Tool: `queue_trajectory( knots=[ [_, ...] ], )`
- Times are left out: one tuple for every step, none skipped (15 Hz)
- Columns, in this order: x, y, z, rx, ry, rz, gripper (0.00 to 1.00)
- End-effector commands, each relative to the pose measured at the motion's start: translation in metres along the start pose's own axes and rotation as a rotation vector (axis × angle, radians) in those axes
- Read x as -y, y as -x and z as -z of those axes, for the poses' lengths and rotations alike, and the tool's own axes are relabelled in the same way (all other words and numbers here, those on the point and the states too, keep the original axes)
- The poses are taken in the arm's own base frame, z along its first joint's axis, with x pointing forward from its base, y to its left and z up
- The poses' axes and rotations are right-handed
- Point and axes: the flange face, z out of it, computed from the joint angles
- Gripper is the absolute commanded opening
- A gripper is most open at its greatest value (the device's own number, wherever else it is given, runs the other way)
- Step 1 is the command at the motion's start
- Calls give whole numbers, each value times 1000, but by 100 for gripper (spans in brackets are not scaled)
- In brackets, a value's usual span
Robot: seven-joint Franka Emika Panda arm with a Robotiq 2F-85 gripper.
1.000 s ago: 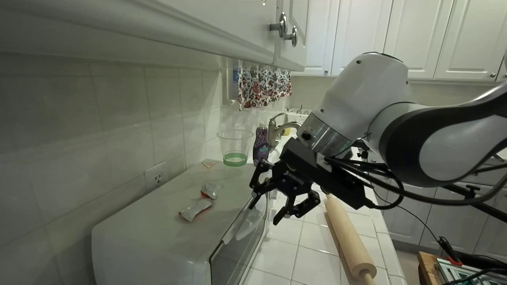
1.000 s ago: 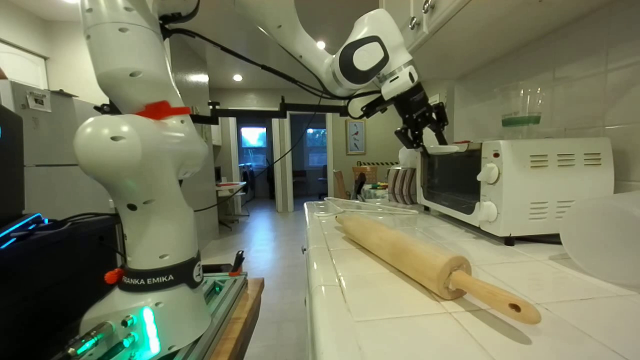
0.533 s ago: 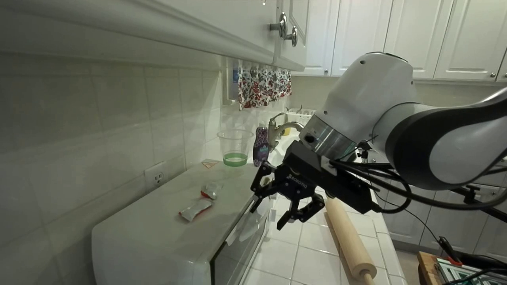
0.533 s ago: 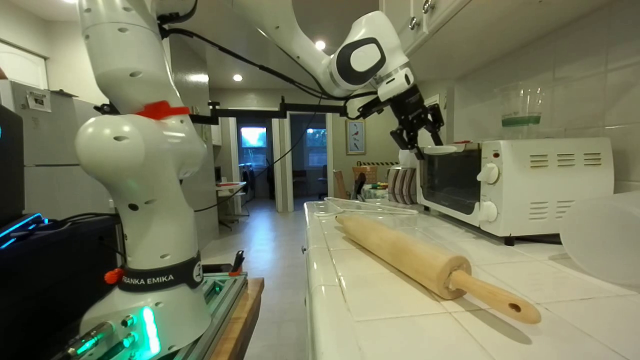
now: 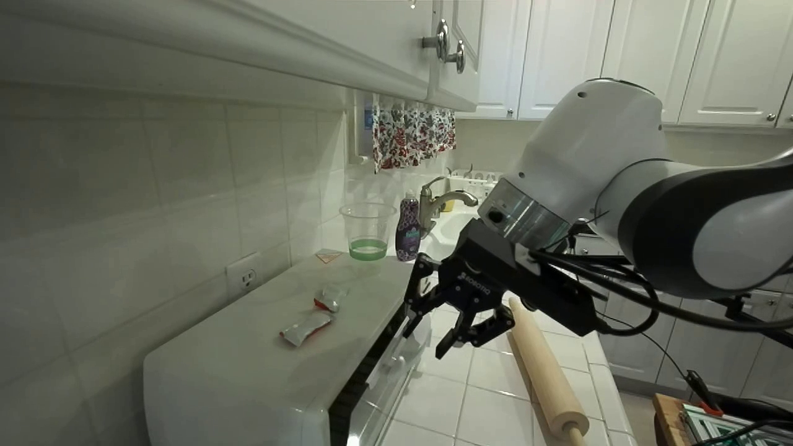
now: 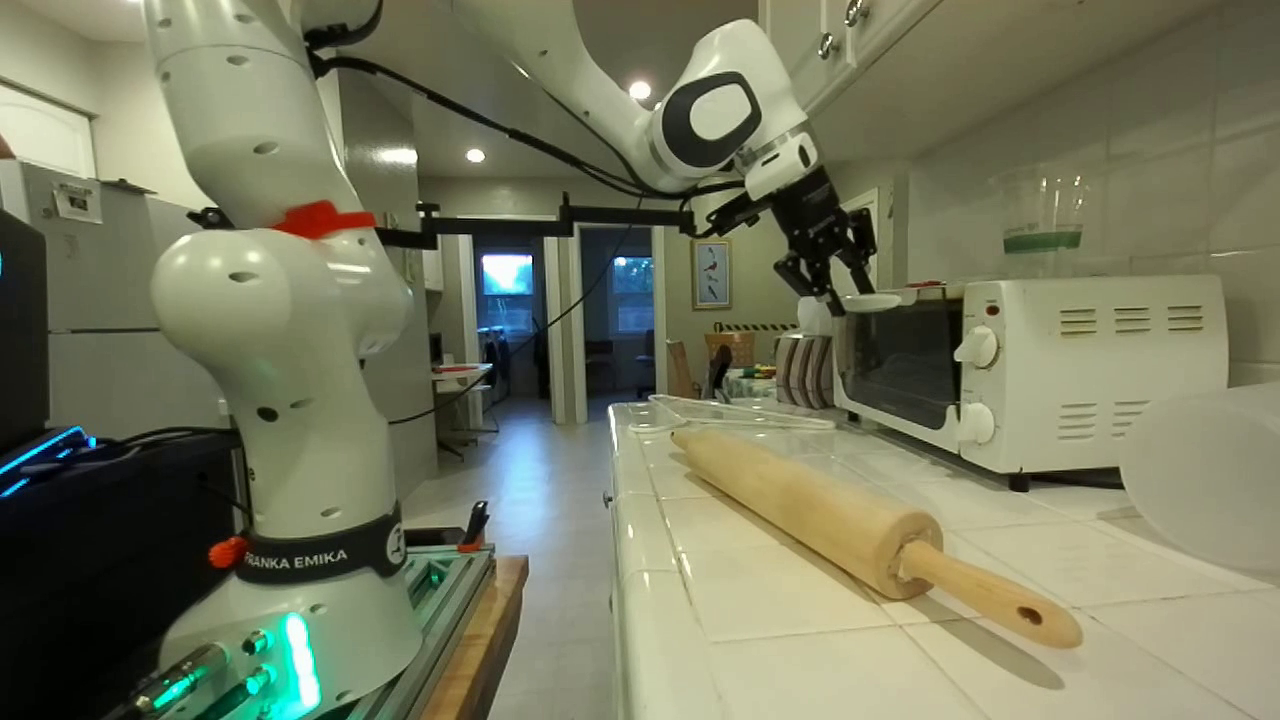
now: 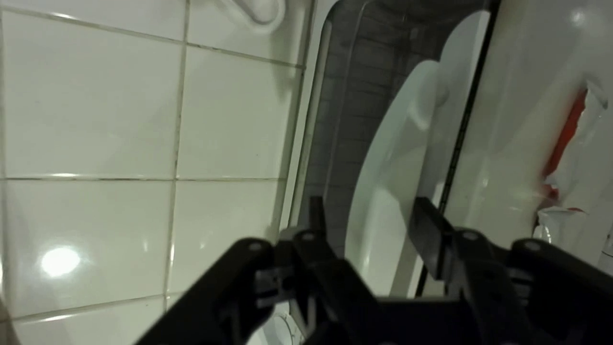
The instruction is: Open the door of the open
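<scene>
A white toaster oven stands on the tiled counter; it also shows in an exterior view. Its glass door is tilted slightly out at the top, with a dark gap along the body's upper edge. The white curved handle lies between my fingers in the wrist view. My gripper is open around it, one finger on the oven side, the other on the outer side. The gripper also shows in both exterior views. Contact between the inner finger and handle or door edge is unclear.
A wooden rolling pin lies on the counter in front of the oven. Two small packets lie on the oven top. A clear tub and a purple soap bottle stand beyond. Upper cabinets overhang the oven.
The door's top edge has swung outward and the dark gap at the oven's top has widened. My gripper has moved away from the oven body along with the handle, staying open.
</scene>
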Motion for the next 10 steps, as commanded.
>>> queue_trajectory(
  knots=[
    [-33,1,-13,-13,57,-48,51],
    [-38,1,-13,-15,62,-49,52],
    [-43,2,-14,-17,68,-49,53],
    [-48,2,-14,-22,70,-47,55],
    [-54,2,-14,-24,76,-49,54],
    [-61,2,-15,-27,86,-53,55],
    [-69,3,-19,-30,101,-58,55],
    [-76,3,-20,-33,114,-66,56],
    [-82,3,-20,-35,122,-74,56],
    [-88,4,-20,-38,129,-76,56]
  ],
)
